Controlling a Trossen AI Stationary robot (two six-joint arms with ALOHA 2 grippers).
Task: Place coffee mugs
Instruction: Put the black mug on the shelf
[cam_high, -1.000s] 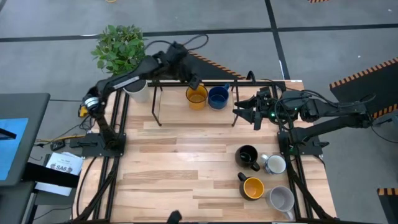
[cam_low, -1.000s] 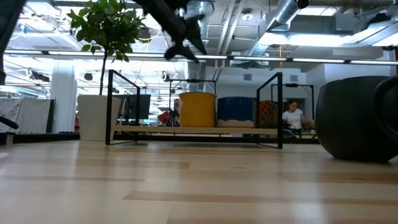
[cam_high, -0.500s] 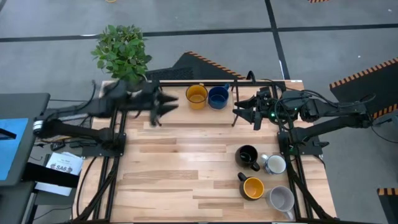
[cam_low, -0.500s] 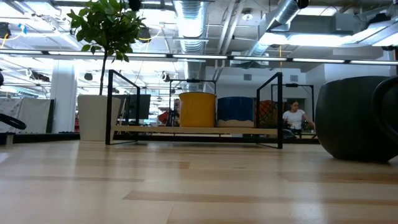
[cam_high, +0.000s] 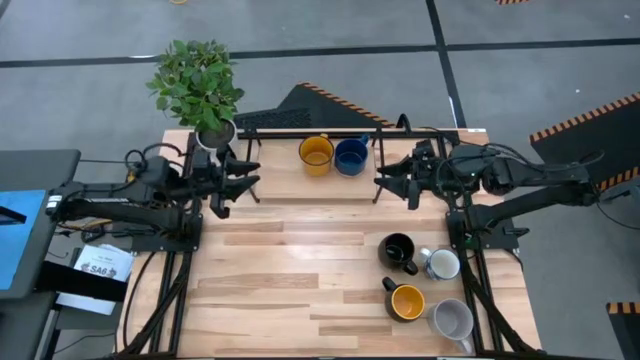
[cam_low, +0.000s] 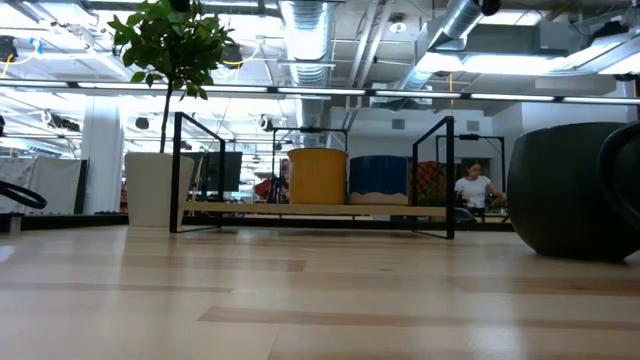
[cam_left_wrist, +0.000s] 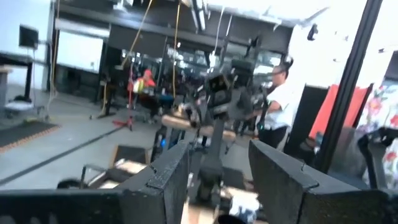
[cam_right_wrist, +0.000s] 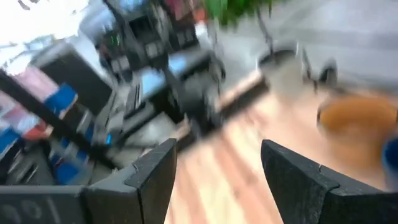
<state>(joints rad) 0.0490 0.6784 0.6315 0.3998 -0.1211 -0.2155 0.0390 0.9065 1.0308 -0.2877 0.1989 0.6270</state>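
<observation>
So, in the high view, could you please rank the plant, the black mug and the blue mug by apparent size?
1. Plant, clearly largest.
2. Black mug and blue mug look about the same; I would not rank one over the other.

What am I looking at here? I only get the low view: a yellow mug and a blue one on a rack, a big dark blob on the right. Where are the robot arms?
Observer: From above, the left gripper sits open at the table's left edge, empty.
Operator: And the other arm?
Observer: The right gripper hovers open beside the rack, near the blue mug.
Operator: What's the blob?
Observer: A black mug; near it stand three more: white mug, second yellow mug, grey mug.
</observation>
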